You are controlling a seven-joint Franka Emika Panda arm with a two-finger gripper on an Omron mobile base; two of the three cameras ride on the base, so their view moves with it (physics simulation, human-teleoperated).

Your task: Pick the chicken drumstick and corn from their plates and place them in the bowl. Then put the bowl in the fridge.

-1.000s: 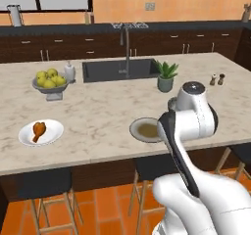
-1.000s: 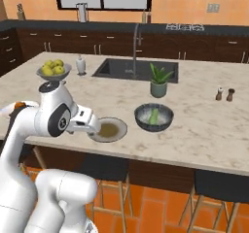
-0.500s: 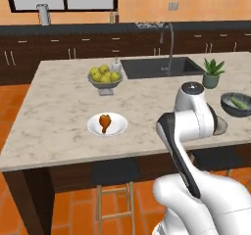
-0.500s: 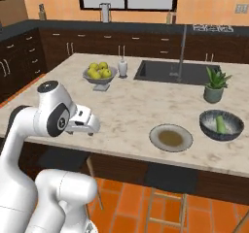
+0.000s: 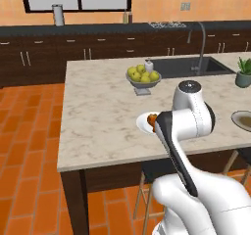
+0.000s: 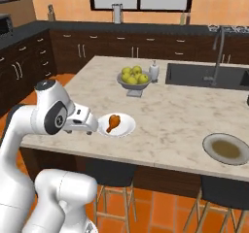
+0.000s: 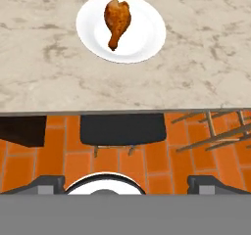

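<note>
- Your largest surface is the beige marbled stone island counter [image 6: 170,115], on dark wood cabinetry, above an orange tiled floor [image 5: 34,131].
- A dark sunken sink [image 6: 204,75] with a curved metal tap [image 6: 217,52] sits at the counter's far side.
- You see a black-seated stool [image 7: 122,129] tucked under the counter's near edge, directly below the white plate in the hand view.
- A grey footed fruit bowl of yellow-green lemons [image 6: 133,77] stands mid-counter; a small white bottle [image 6: 154,71] is just beside it toward the sink.
- The grey-rimmed round plate with a brownish centre [image 6: 225,148] lies near the counter's front edge, well apart from the white plate, toward the right of the right base view.
- The plain glossy white round plate [image 6: 124,127] rests near the front edge, with the arm's hand just beside it.
- The small orange-brown roasted chicken drumstick [image 7: 117,21] lies on the white plate, bulbous end away from the counter edge, thin bone end pointing toward it.
- Your gripper [image 6: 89,126] hangs out over the counter's edge, apart from the drumstick; its jaws stand wide and hold nothing.
</note>
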